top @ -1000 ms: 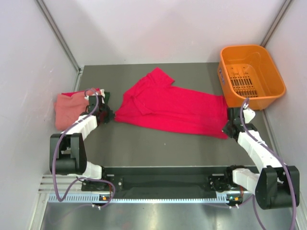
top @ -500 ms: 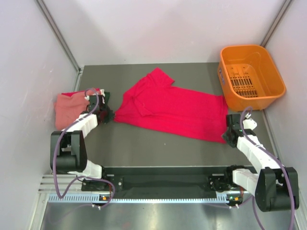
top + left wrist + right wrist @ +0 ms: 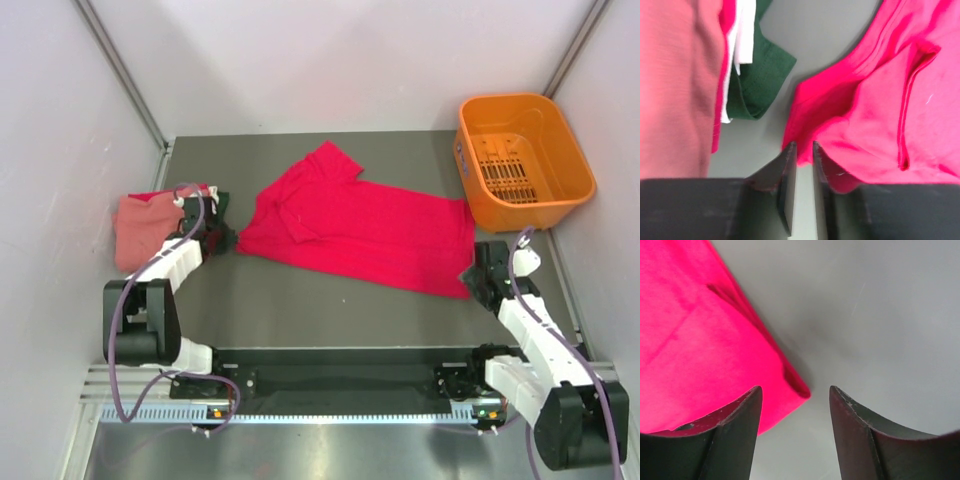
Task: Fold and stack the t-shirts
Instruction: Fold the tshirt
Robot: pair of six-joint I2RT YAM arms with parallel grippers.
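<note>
- From above we see a crimson red t-shirt (image 3: 350, 225) lying spread out across the middle of a dark grey table (image 3: 330, 310), collar end to the left, hem to the right, one short sleeve pointing at the far edge
- On the left side of the table sits a small stack of folded shirts with a salmon pink t-shirt (image 3: 140, 230) on top
- In the left wrist view, a pale t-shirt (image 3: 742, 35) shows as a thin white edge under the pink one, and a dark green t-shirt (image 3: 757, 70) sticks out of the stack towards the red one
- A strip of bare table separates the green cloth from the red cloth
- The left gripper (image 3: 804, 147) is low between the stack and the red shirt, its two fingers drawn almost together with only a narrow slot between them, by the shirt's near left corner
- The right gripper (image 3: 795, 390) is at the shirt's near right corner with its fingers spread wide and nothing held
- That hem corner lies flat on the table between the spread fingers, closer to the finger on the right of the wrist view; we cannot tell whether cloth and finger touch
- An orange basket (image 3: 520, 212) stands in the far right corner of the table, its near left corner just beside the red shirt's hem
</note>
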